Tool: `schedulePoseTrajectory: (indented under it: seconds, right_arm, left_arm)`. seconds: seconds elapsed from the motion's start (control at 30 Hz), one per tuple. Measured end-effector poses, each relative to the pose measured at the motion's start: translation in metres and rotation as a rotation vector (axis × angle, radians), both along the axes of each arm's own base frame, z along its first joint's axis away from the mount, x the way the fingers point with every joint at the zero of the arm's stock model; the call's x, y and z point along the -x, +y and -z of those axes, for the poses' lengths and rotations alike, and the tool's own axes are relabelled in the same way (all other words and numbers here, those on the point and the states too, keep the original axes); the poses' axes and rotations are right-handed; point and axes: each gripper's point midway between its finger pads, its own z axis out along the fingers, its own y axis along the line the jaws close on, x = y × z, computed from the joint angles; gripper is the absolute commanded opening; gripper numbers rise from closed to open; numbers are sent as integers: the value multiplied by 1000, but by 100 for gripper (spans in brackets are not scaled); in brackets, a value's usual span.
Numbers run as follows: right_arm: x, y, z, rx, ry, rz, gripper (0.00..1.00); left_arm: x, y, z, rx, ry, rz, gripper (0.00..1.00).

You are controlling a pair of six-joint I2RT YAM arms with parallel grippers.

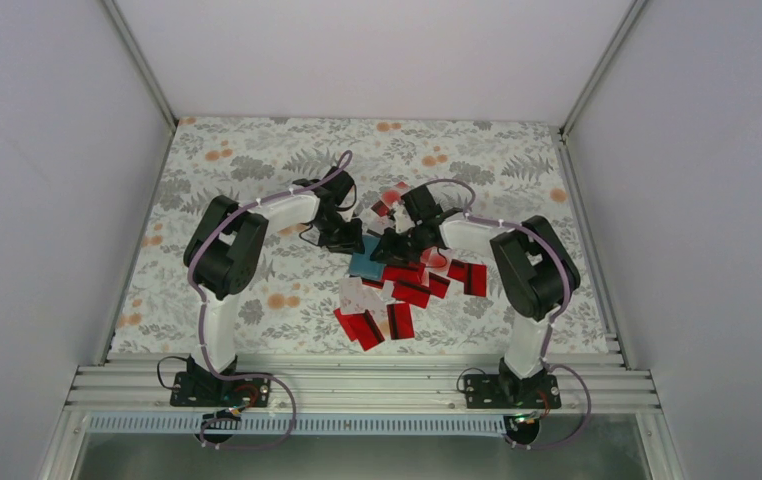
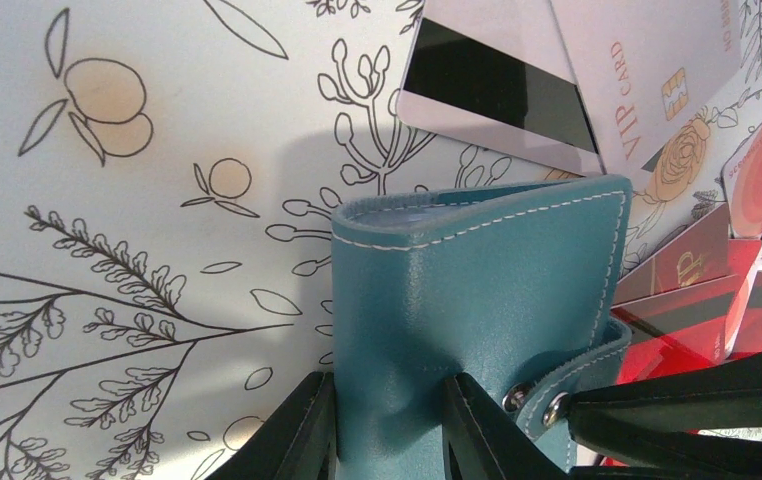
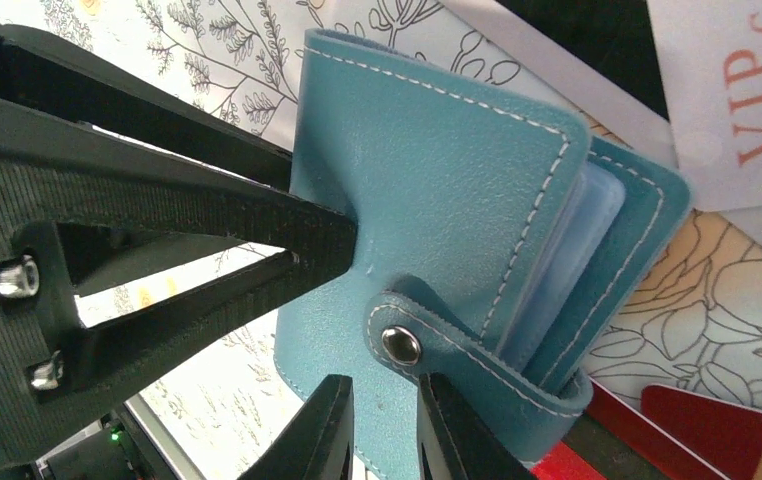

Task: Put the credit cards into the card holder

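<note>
The teal card holder [image 1: 365,266] lies mid-table between both grippers, closed, its snap strap [image 3: 477,355] wrapped over the edge. My left gripper [image 2: 389,430] is shut on the holder [image 2: 477,290], whose cover buckles between the fingers. My right gripper [image 3: 387,430] has its jaws a narrow gap apart, fingertips just below the strap's snap end, the holder's lower edge visible between them. Its finger [image 2: 687,405] touches the strap end in the left wrist view. Red credit cards [image 1: 412,290] lie scattered beside and in front of the holder. Pale cards [image 2: 647,80] lie beyond it.
The floral tablecloth [image 1: 257,160] covers the table, with white walls on three sides. More red cards [image 1: 369,326] lie toward the near edge and one pair [image 1: 391,197] behind the grippers. A metal rail [image 1: 357,385] runs along the front.
</note>
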Motion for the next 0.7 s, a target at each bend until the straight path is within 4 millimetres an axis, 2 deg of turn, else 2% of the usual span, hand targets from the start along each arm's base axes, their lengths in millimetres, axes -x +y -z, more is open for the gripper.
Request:
schedulePoseTrajectory:
  seconds: [0.7]
  right_arm:
    - [-8, 8, 2, -11, 22, -10, 15]
  left_arm:
    - [0, 0, 0, 0, 1, -2, 27]
